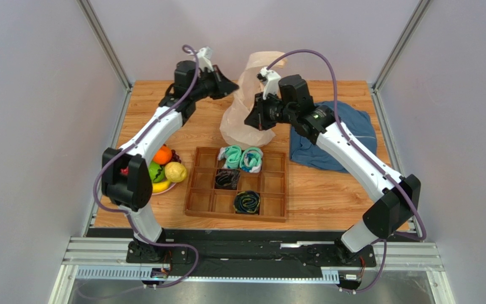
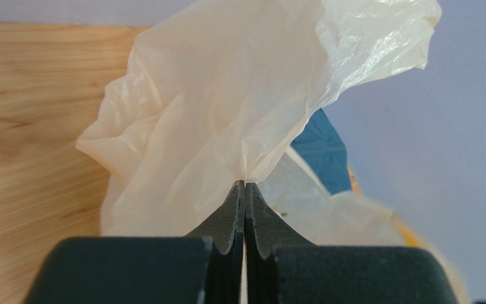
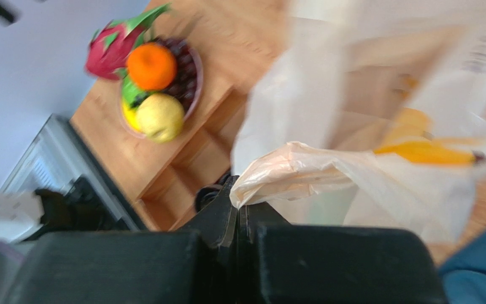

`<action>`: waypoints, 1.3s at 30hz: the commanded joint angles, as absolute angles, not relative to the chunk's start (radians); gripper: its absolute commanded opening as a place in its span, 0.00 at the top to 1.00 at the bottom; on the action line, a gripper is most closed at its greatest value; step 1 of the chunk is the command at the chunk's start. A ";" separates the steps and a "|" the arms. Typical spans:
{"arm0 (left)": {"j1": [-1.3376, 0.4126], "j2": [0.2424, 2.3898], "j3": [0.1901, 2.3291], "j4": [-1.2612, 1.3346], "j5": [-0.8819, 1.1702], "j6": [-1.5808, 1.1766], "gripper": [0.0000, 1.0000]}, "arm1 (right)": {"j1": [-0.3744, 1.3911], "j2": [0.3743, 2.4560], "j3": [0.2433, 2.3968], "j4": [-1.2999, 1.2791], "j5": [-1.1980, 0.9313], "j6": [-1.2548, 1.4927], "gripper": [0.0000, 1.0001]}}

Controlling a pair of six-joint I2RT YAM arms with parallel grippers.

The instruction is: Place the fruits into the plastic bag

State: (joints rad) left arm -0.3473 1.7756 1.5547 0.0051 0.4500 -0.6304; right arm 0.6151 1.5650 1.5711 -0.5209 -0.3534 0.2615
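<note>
The plastic bag (image 1: 247,120) stood bunched at 12 o'clock on the tabletop (image 1: 334,190), its film pinched tight by the left end effector (image 2: 245,189) and the right end effector (image 3: 239,197). The fruits (image 1: 164,170) sat piled at 9 o'clock, untouched; bag-opening seemed in hand, and next the mouth needed spreading

A robotics lab cell — plain pale wall panels (image 1: 30,114) and metal corner posts (image 1: 104,43) box in a wooden table (image 1: 328,190).

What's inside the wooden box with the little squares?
The wooden box holds rolled socks: teal-and-white socks side by side in the far row, a dark one in the middle row, a dark patterned one nearest. No fruit shows. Anything beneath the socks is covered.
</note>
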 commanded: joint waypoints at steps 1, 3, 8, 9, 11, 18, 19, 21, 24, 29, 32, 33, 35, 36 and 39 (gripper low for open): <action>-0.270 1.585 1.430 0.089 0.345 -0.609 1.00 | 0.546 1.476 1.614 -0.517 -0.160 0.152 1.00; -0.258 1.545 1.347 0.089 0.336 -0.592 1.00 | 0.529 1.491 1.647 -0.518 -0.153 0.114 1.00; -0.255 1.387 1.201 0.071 0.269 -0.577 1.00 | 0.528 1.598 1.770 -0.534 -0.225 0.077 1.00; -0.253 1.362 1.157 0.054 0.250 -0.580 1.00 | 0.526 1.606 1.769 -0.522 -0.274 0.084 1.00; -0.253 1.304 1.131 0.006 0.213 -0.584 0.99 | 0.529 1.612 1.746 -0.459 -0.310 0.104 1.00; -0.253 1.085 1.043 -0.196 0.085 -0.520 0.20 | 0.552 1.620 1.672 -0.400 -0.370 0.141 1.00; -0.253 1.031 1.052 -0.216 0.068 -0.490 0.13 | 0.555 1.620 1.671 -0.408 -0.371 0.141 1.00; -0.253 0.974 1.097 -0.276 0.015 -0.465 0.09 | 0.564 1.618 1.664 -0.419 -0.382 0.138 1.00; -0.253 0.957 1.158 -0.290 -0.032 -0.404 0.05 | 0.572 1.612 1.646 -0.426 -0.397 0.140 1.00; -0.230 1.083 1.313 -0.351 -0.141 -0.302 0.03 | 0.586 1.585 1.615 -0.428 -0.420 0.135 1.00; -0.186 1.179 1.408 -0.341 -0.040 -0.334 0.03 | 0.594 1.572 1.608 -0.439 -0.426 0.127 1.00; -0.184 1.225 1.429 -0.304 -0.016 -0.342 0.02 | 0.595 1.569 1.605 -0.443 -0.428 0.124 1.00; -0.183 1.276 1.500 -0.273 0.072 -0.354 0.02 | 0.600 1.562 1.601 -0.446 -0.434 0.120 1.00; -0.183 1.328 1.521 -0.246 0.098 -0.357 0.02 | 0.600 1.562 1.598 -0.451 -0.437 0.118 1.00; -0.183 1.429 1.591 -0.209 0.167 -0.360 0.02 | 0.610 1.555 1.595 -0.453 -0.443 0.117 1.00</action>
State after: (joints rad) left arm -0.1841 1.3342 1.4906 -0.2852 0.0360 -0.3649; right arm 0.5949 1.6104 1.5993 -0.4671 -0.4152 0.1326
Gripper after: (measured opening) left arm 0.982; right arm 0.007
